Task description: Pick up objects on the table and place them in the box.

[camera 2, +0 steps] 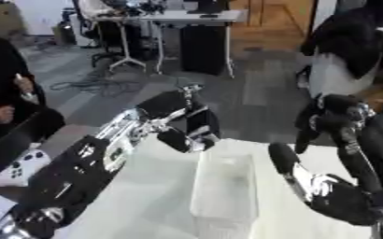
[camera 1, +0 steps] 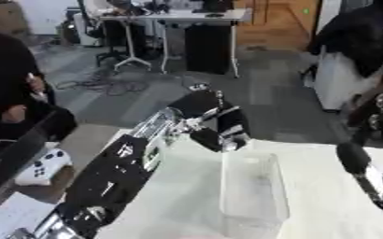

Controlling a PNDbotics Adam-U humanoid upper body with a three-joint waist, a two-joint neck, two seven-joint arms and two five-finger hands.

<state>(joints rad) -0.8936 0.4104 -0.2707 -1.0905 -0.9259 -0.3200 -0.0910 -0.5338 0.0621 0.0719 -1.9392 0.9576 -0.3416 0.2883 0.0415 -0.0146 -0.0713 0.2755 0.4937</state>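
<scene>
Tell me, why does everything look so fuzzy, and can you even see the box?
Left eye view: the whole picture is soft, and the left robot hand is smeared. The clear box shows only as pale edges on the white table. Right eye view: the same blur; the right robot hand is a dark shape, and bright glints sit on its arm.

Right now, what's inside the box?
The clear box looks empty through its walls and open top. The left hand, fingers curled, hangs over its far end; whether it holds anything is hidden.
</scene>
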